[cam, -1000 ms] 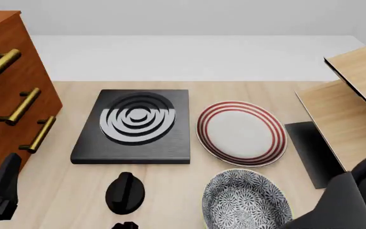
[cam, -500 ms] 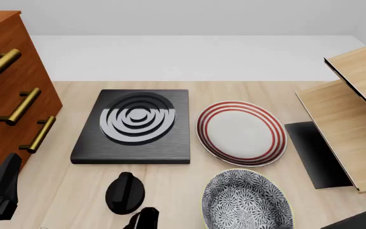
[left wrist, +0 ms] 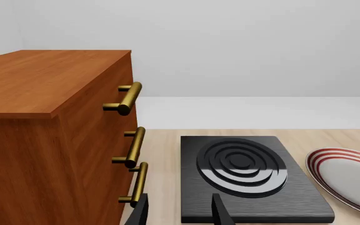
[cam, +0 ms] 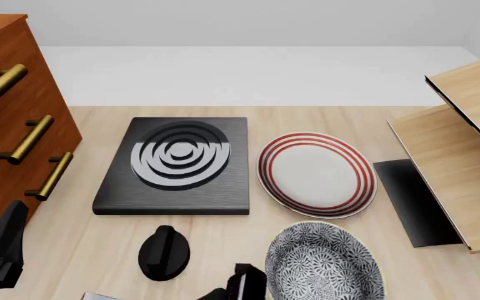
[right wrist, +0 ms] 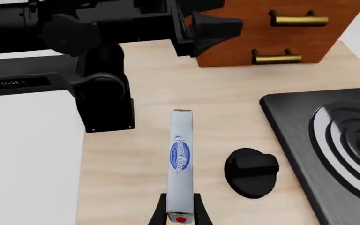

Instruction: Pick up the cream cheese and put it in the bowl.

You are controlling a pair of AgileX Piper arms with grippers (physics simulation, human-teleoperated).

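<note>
The small grey-silver cream cheese box with the blue-and-white oval logo is pinched at its near end by the right pincer, lengthwise over the pale wooden worktop. Just beside it sits a black rounded knob, and beyond that the matte black square slab with raised concentric grey rings. The left arm's black base stands near the box's far end. The round bowl with dense grey-blue floral speckle rests at the worktop's near edge, close to a flat glossy white plate with red rings. A reddish wooden drawer cabinet with brass bar handles flanks the left. The left pincer is spread, holding nothing.
</note>
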